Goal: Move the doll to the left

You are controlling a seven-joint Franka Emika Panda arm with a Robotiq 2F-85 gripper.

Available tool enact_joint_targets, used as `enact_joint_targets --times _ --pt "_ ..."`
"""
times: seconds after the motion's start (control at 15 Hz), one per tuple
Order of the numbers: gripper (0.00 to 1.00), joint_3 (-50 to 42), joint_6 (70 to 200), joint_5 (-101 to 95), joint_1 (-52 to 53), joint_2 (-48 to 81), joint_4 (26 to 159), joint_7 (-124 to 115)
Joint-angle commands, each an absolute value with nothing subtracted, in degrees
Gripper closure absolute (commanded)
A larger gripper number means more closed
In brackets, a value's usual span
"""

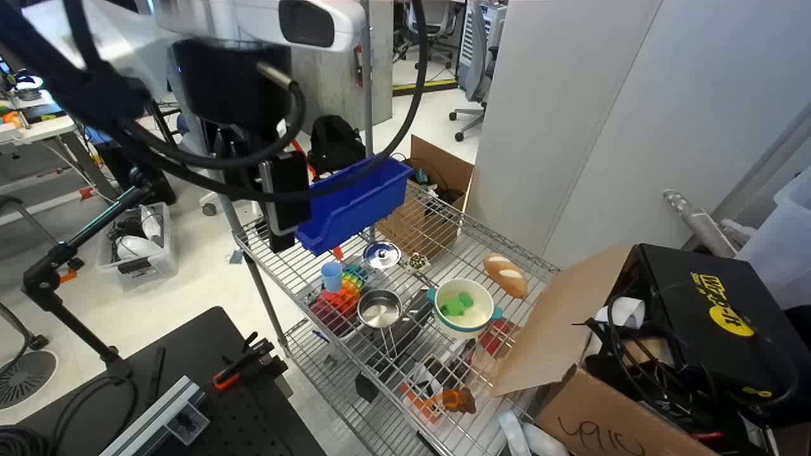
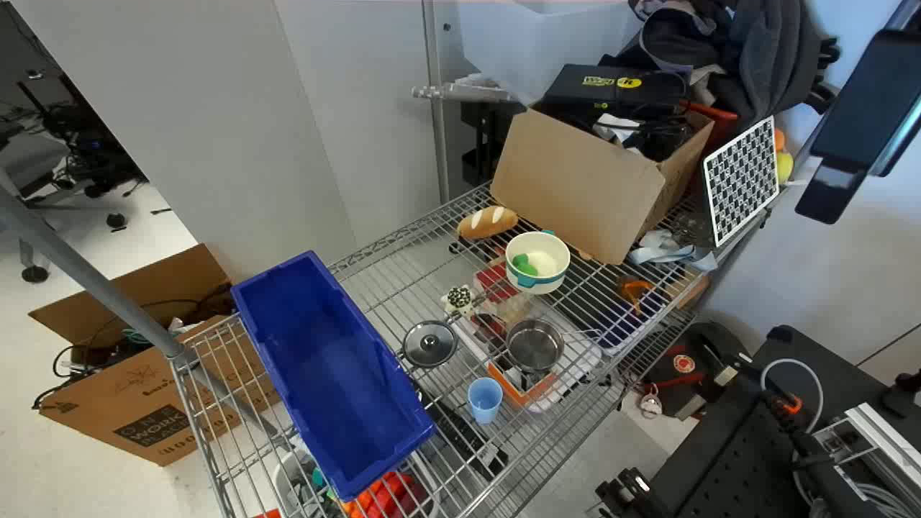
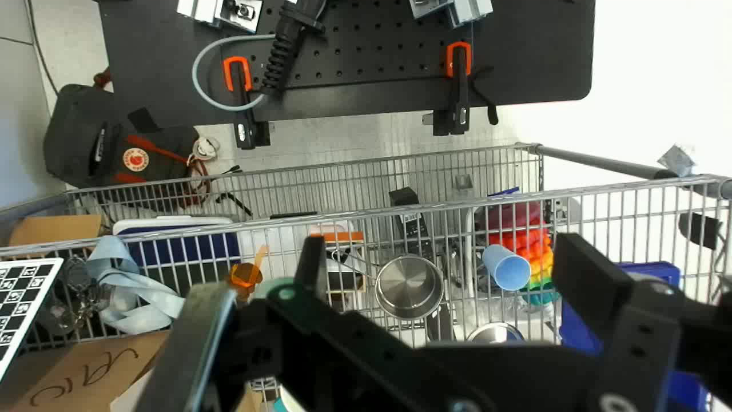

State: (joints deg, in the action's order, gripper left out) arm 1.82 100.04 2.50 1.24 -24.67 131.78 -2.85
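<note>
My gripper [image 3: 446, 257] gapes, empty; presumed doll [image 1: 417, 262], spotted, lies lower, right and far of it in an exterior view.

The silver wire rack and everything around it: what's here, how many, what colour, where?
Metal wire rack: one, silver, all three views
Long rectangular bin: one, blue, at rack's end
Round knobbed lid: one, silver, on rack
Round saucepan: one, silver, on rack
Tapered cup: one, light blue, near saucepan
Two-handled pot: one, cream with teal, on rack
Green pieces: count unclear, green, inside pot
Bread loaf: one, brown, beside pot
Small spotted figure: one, black and white, between lid and pot
Cardboard boxes: two, brown, one near each rack end
Perforated table: one, black, beside rack
Further clutter: uncounted, mixed colours, around rack
Robot gripper: one, black, open, lower wrist view
Robot arm: one, white, top of an exterior view
</note>
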Motion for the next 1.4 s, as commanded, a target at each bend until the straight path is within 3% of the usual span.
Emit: enact_joint_targets --times 0.0,1.0,1.33 --pt "0.0 1.8 99.9 2.5 1.2 -24.6 131.6 -2.8" --pt "0.0 1.8 99.9 2.5 1.2 -24.6 131.6 -2.8" --pt "0.0 1.8 106.3 2.0 -0.2 -17.7 130.7 -8.0"
